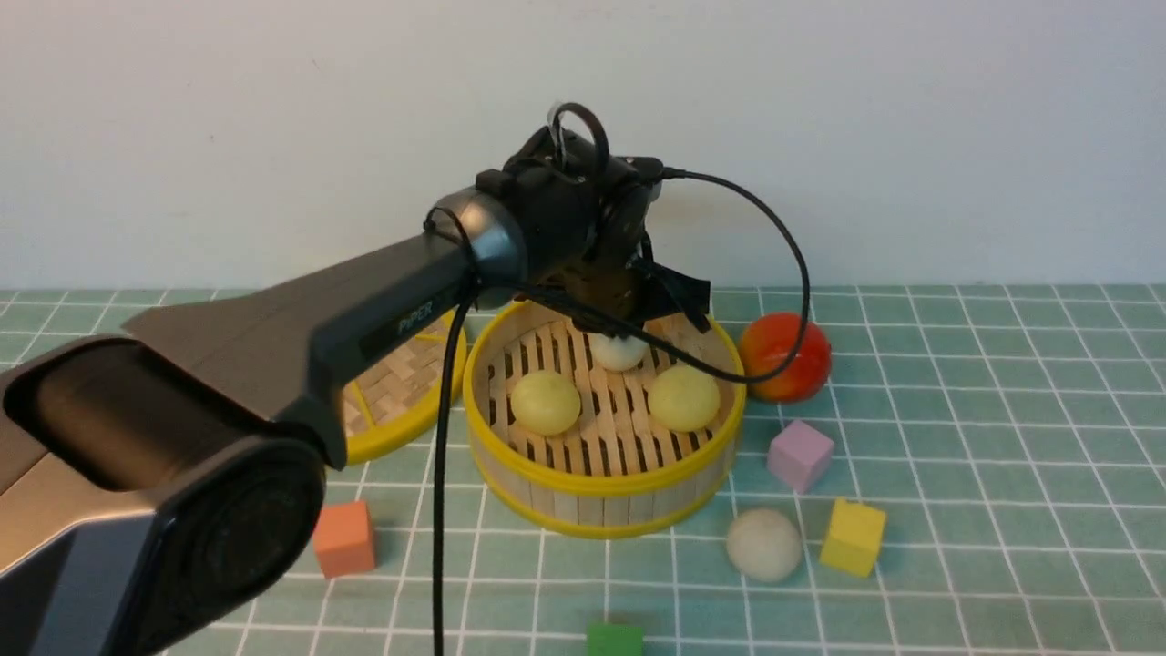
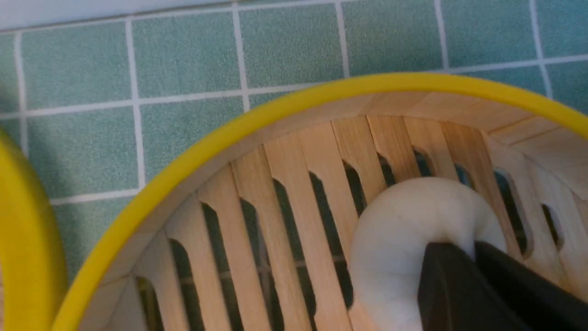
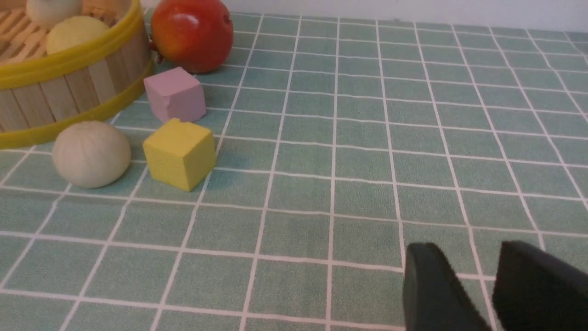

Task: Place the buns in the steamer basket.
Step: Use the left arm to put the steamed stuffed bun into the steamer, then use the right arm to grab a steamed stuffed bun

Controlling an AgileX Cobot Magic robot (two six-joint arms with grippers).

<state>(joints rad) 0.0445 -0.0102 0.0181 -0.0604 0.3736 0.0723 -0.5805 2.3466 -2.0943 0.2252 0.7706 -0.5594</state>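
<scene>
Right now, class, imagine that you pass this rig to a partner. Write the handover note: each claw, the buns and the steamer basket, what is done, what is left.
Left claw: shut on the first off-white bun, which is down on the slats of the steamer basket.
Right claw: open, empty, low over the table.
Also in the basket: the left yellow-green bun and the right yellow-green bun.
Done: three buns are inside.
Left: release this bun, then fetch the second off-white bun, on the table beside the yellow cube. The right claw looks better placed for it.
</scene>
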